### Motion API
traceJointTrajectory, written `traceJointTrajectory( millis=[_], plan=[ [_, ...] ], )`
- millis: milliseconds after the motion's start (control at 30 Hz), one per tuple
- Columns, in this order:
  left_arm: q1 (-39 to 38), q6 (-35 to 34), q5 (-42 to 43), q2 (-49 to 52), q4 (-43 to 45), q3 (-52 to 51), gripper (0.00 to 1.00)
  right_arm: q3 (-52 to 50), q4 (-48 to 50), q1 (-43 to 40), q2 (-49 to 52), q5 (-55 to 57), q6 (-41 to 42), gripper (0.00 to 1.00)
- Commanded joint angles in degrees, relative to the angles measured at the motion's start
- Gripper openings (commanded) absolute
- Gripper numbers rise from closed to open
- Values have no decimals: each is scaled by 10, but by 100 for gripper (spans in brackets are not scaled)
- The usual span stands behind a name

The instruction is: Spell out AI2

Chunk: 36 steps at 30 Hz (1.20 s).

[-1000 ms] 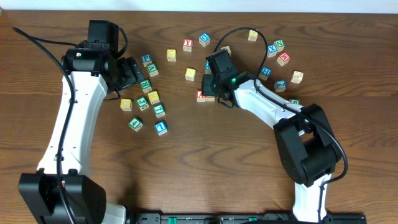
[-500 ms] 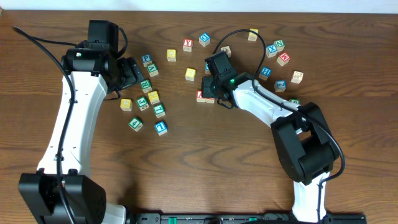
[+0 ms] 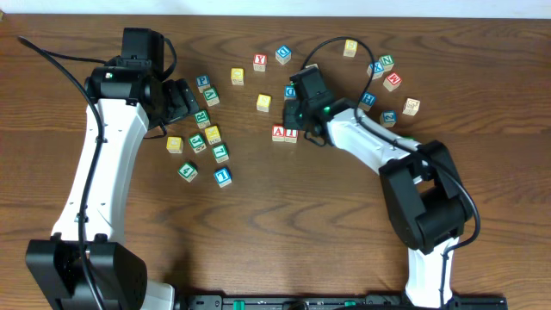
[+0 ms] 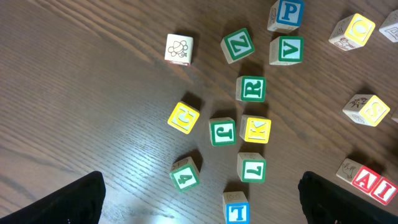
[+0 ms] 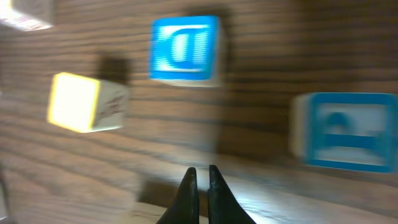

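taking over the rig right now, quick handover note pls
Left gripper: open, empty.
Right gripper: shut, holding nothing, just behind the lettered pair.
A cube and I cube: side by side, touching, reading AI.
Done: A and I are placed.
Left: the 2 cube. I cannot pick it out in these views, so find it and set it right after the I cube.
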Motion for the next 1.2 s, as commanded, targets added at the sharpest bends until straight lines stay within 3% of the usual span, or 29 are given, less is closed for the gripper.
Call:
traceJointTrajectory(
  millis=[0, 233, 1167],
  plan=[
    [0, 3, -11, 1, -3, 5, 98, 8, -27, -13, -32, 0, 28, 1],
    [0, 3, -12, 1, -3, 5, 98, 8, -113, 0, -30, -10, 49, 1],
    [0, 3, -12, 1, -3, 5, 98, 7, -88, 15, -25, -3, 49, 1]
  ],
)
